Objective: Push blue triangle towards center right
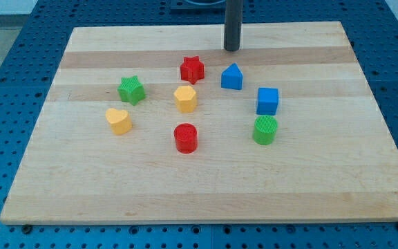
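Observation:
The blue triangle sits on the wooden board, a little above and right of the middle. My tip stands just above it toward the view's top, a short gap apart, not touching. A blue cube lies to the triangle's lower right, and a red star to its left.
A green cylinder sits below the blue cube. A yellow hexagon and a red cylinder lie near the middle. A green star and a yellow heart-like block are at the left. Blue pegboard surrounds the board.

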